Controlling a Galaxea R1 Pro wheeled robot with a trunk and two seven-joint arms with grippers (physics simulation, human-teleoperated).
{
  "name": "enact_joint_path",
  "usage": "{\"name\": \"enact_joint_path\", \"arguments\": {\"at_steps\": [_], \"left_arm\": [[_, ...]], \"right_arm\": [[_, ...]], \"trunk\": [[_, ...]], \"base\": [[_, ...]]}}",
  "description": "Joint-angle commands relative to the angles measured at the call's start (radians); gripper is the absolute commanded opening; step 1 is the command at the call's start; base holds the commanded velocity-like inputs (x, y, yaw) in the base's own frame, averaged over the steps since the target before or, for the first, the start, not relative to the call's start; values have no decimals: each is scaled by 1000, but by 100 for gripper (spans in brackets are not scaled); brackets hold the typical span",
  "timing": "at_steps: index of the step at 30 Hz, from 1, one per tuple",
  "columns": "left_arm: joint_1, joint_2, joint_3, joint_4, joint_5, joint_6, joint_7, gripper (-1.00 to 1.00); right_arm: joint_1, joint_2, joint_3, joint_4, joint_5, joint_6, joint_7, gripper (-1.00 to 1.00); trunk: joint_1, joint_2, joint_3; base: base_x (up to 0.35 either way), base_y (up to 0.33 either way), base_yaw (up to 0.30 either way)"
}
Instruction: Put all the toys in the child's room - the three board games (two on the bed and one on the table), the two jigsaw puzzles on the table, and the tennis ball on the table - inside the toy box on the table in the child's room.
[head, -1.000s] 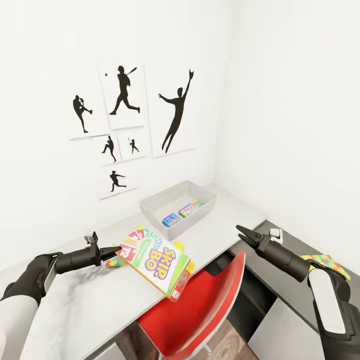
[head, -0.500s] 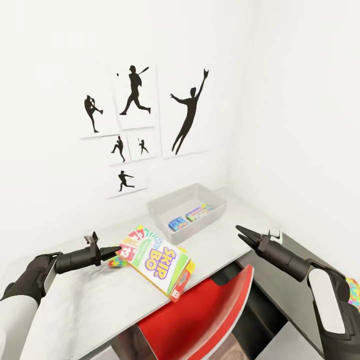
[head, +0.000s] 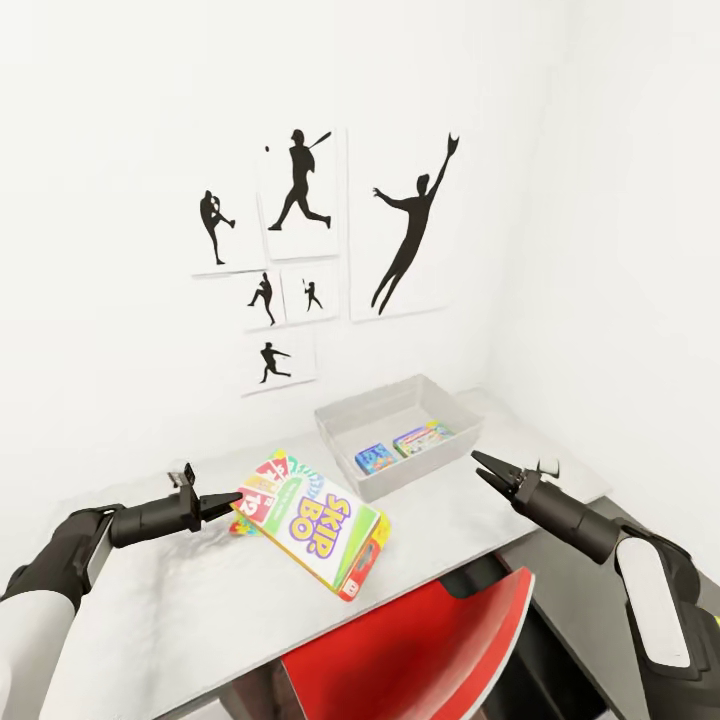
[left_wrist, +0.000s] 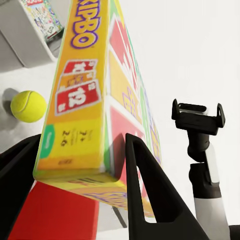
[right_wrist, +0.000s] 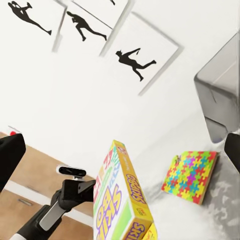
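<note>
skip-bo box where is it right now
The Skip-Bo box is in the left pincer, held tilted above the table at centre-left of the head view, short of the toy box, with a jigsaw puzzle partly hidden by it.

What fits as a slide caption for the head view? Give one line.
Left gripper holding the Skip-Bo box above the table, short of the toy box.
</note>
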Motion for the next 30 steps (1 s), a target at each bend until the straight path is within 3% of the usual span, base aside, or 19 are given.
{"name": "enact_joint_path", "arguments": {"at_steps": [1, 15, 30], "left_arm": [[-1, 0, 1, 0, -2, 10, -5, -100], [-1, 0, 1, 0, -2, 10, -5, -100], [-1, 0, 2, 0, -2, 10, -5, -100]], "right_arm": [[-1, 0, -1, 0, 3, 5, 5, 100], [-2, -1, -2, 0, 1, 5, 6, 100], [-2, -1, -2, 0, 1, 6, 6, 100]], "trunk": [[1, -2, -2], [1, -2, -2], [1, -2, -2]], "base": [[135, -200, 37], [162, -151, 5], [116, -14, 0]]}}
